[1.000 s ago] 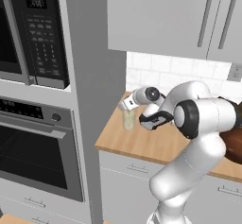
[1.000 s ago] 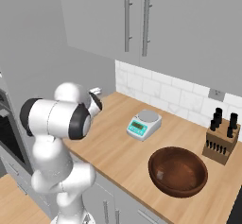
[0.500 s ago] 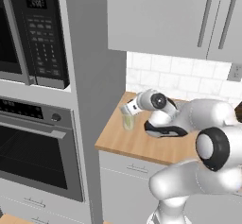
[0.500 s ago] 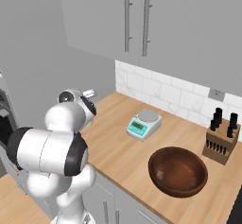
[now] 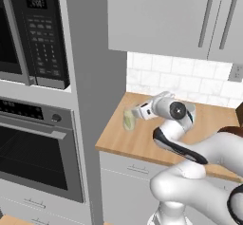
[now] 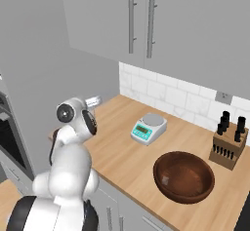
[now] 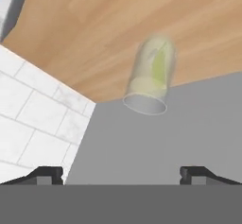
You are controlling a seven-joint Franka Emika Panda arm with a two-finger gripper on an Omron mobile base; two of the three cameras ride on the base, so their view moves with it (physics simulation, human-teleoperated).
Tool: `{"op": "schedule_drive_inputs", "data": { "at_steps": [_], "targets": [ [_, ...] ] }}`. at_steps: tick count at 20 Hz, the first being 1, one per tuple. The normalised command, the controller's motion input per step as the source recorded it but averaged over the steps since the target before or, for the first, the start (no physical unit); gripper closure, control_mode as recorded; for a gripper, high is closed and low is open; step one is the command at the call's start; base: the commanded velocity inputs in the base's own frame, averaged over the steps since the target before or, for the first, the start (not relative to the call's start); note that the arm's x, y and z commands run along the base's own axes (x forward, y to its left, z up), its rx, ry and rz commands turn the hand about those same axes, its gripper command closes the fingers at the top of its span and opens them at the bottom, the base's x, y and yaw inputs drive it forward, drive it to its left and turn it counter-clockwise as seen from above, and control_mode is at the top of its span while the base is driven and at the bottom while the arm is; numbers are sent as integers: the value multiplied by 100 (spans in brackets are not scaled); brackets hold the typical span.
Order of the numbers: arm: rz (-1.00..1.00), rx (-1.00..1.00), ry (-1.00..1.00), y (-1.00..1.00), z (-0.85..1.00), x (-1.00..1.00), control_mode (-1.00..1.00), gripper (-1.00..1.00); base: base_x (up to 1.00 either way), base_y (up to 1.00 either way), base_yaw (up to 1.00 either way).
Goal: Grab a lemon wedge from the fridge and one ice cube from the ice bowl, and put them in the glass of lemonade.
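Your gripper (image 7: 121, 173) has just sprung wide open and holds nothing — the glass of lemonade (image 7: 150, 76) stands free on the counter (image 5: 142, 138) by the grey wall, a yellow piece inside, so the drop looks done.

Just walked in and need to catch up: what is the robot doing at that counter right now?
The white arm has its gripper held beside the glass of lemonade, which stands on the wooden counter near the grey wall. The jaws are open and grip nothing. In the hand view the glass holds a yellow-green piece, seemingly a lemon wedge. Farther along the counter sit a kitchen scale, a brown bowl and a knife block.
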Motion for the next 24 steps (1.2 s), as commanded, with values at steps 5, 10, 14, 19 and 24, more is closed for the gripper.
{"op": "schedule_drive_inputs", "data": {
  "at_steps": [5,10,14,19,24],
  "targets": [
    [-3,1,36,-11,98,-49,-100,-100,0,0,0],
    [0,0,54,0,55,-68,-100,-100,0,0,0],
    [-2,-2,48,0,4,-95,-100,-100,0,0,0],
    [-1,-18,8,16,-78,-80,-100,-100,0,0,0],
    [-6,-21,-12,23,-63,-64,-100,-100,0,0,0]
  ]
}}
